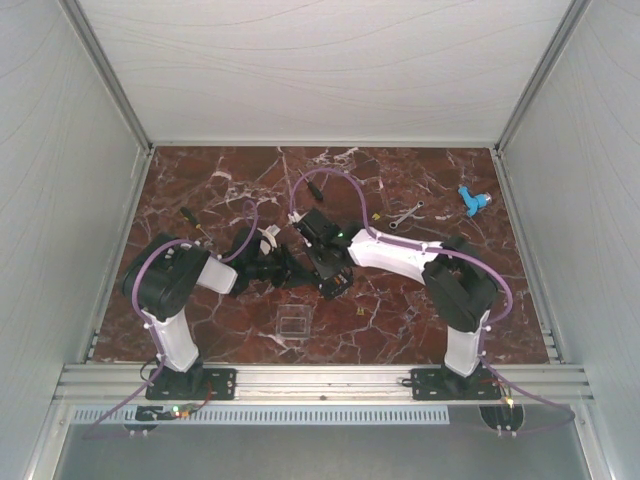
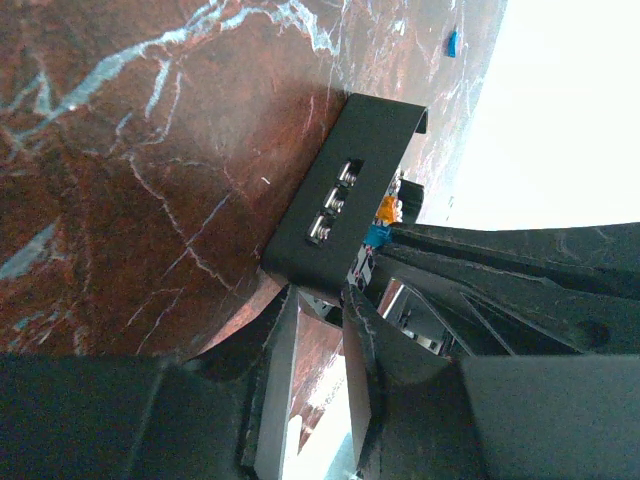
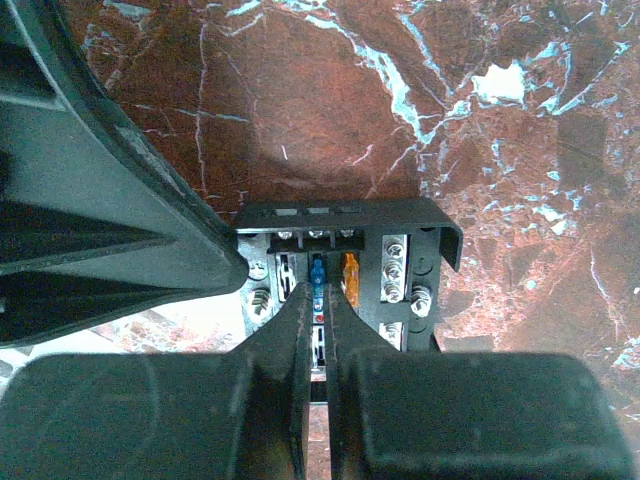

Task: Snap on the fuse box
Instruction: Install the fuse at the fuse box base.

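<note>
Black fuse box (image 3: 340, 215) is sitting near the table's middle. My left gripper (image 2: 320, 300) is pinching its edge, and my right gripper (image 3: 318, 305), fingers closed together, is pressing on its face. I am worrying that this small pinch is letting it slip and tip.

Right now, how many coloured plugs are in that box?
2: a blue plug and an orange plug side by side in the box; the right end effector may hide others.
</note>
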Controlling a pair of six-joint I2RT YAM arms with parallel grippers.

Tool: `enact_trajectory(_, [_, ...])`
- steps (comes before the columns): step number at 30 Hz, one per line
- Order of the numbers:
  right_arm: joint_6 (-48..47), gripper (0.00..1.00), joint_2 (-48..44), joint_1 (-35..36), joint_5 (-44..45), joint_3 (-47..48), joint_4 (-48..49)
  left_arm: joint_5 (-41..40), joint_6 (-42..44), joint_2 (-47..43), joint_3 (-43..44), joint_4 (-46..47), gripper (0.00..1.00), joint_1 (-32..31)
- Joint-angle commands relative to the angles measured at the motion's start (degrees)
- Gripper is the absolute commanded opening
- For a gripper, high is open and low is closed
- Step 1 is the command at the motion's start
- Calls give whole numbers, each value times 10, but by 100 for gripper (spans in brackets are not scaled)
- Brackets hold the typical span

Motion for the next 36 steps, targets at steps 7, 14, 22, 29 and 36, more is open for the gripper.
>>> enact_trajectory(7, [-1,0,32,-6,10,-48,-45,-5,2,-10,3,14,23,-2])
enact_trajectory(14, [-2,0,70,-5,9,-1,-35,-7,3,-12,2,12,23,-3])
enact_trajectory(22, [-7,0,96,-5,17,8,-32,-10,5,-12,6,7,23,-5])
enact_trajectory(29, [0,0,52,-5,23,-69,-21,-11,5,-12,7,5,23,-5])
enact_trajectory(36, [-1,0,42,-5,23,-85,-22,-14,10,-18,6,-3,23,-5])
